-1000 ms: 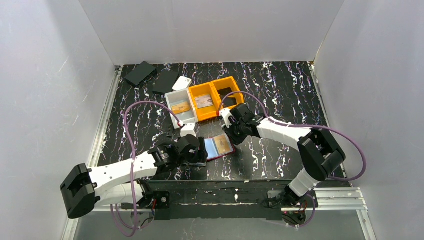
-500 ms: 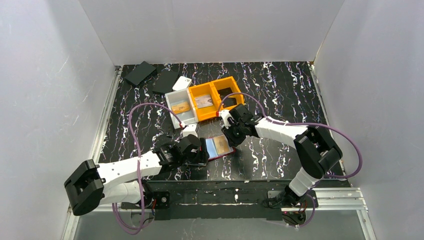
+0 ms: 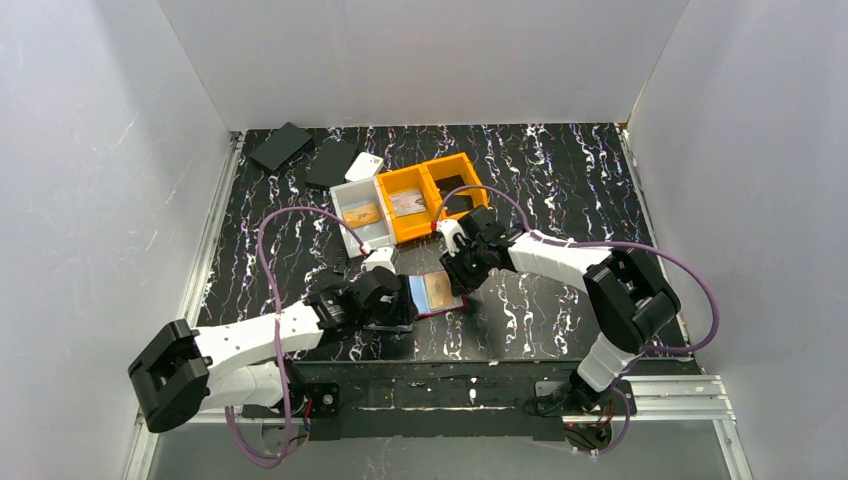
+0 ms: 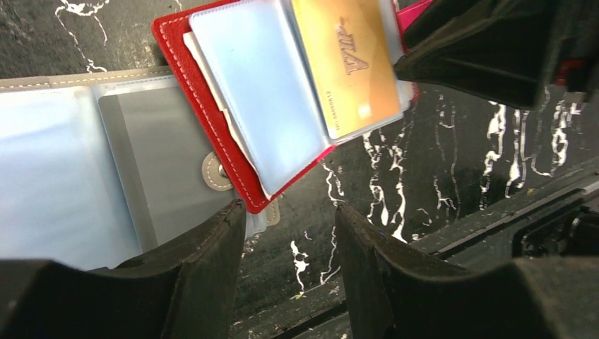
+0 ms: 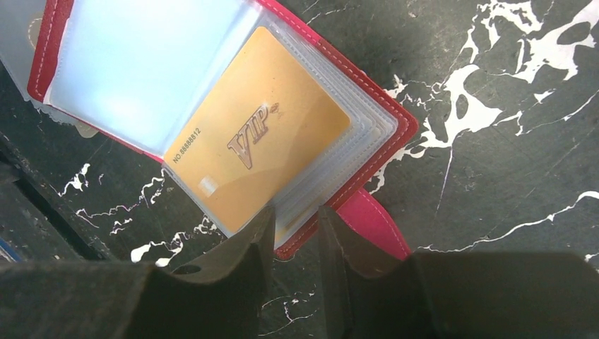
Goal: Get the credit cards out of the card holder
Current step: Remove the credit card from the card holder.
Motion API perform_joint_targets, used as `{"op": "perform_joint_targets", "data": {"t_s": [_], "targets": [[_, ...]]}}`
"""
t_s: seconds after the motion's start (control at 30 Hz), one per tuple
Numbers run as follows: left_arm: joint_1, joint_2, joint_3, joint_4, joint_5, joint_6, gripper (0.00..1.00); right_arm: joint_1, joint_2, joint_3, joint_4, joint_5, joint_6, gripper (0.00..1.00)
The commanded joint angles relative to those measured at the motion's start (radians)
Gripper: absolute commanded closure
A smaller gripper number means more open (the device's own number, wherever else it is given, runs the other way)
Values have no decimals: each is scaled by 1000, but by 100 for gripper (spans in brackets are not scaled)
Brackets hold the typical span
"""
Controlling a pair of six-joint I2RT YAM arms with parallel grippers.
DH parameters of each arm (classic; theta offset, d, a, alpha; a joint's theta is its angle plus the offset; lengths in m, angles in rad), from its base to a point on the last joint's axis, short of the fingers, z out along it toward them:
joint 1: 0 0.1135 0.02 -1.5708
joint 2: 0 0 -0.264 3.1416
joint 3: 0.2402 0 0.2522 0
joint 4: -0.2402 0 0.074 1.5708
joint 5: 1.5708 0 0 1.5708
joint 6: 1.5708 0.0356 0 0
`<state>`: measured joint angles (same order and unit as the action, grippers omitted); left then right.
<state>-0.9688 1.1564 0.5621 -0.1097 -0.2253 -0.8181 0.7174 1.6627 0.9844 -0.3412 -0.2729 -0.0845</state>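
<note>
The red card holder [image 3: 436, 293] lies open on the black marbled table, its clear sleeves fanned out. A gold VIP credit card [image 5: 258, 138] sits in the top sleeve, also seen as the gold card [image 4: 346, 63]. My right gripper [image 5: 295, 215] stands at the holder's near edge. Its jaws are slightly apart, with the sleeve stack and red rim showing between the tips. My left gripper [image 4: 289, 212] is open at the holder's other end. The red cover's corner [image 4: 247, 198] sits just off its left finger.
A grey open holder [image 4: 127, 169] with empty sleeves lies under the red one. Orange bins [image 3: 430, 195] and a white bin [image 3: 362, 215] holding cards stand behind. Black pouches [image 3: 280, 145] lie at the back left. The holder's pink tab [image 5: 374, 226] sticks out beside my right finger.
My right gripper has slid a little left onto the holder's edge and its jaws have parted slightly. The left jaws have narrowed a little. The holder has shifted slightly left.
</note>
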Motion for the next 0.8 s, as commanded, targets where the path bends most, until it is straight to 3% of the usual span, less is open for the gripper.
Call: {"op": "perform_joint_targets", "data": {"t_s": [0.0,0.2,0.47,0.77], "targets": [[5,-83,22,-27,-6,32,52,-13,14,42,11,-27,32,61],[6,-85,39,38,48,42,52,-35,22,32,32,21,91,55],[18,95,106,145,96,64,52,-36,20,8,86,112,263,53],[63,238,152,175,123,104,48,-36,17,-8,118,40,305,50]]}}
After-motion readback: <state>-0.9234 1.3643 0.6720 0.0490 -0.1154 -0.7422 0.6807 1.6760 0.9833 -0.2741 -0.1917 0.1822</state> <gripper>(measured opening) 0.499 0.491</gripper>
